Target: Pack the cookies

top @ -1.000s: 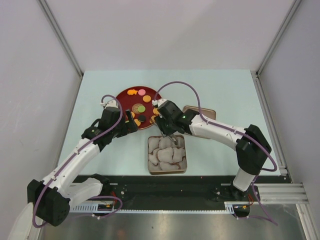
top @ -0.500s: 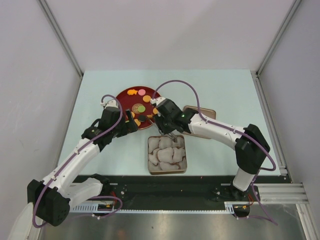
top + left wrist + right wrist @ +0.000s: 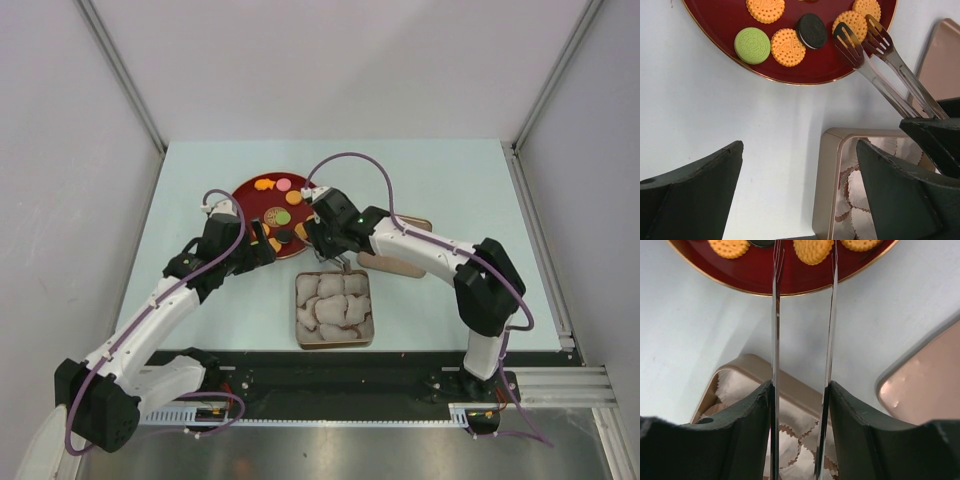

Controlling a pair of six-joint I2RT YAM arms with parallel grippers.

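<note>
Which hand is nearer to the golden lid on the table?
Right. The right hand, shut on the tongs, hangs just left of the lid; the open left hand is farther left, near the edge of the plate.

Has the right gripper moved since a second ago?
Yes. The right gripper, clamping the tongs, has shifted from over the tin's far edge toward the red plate.
</note>
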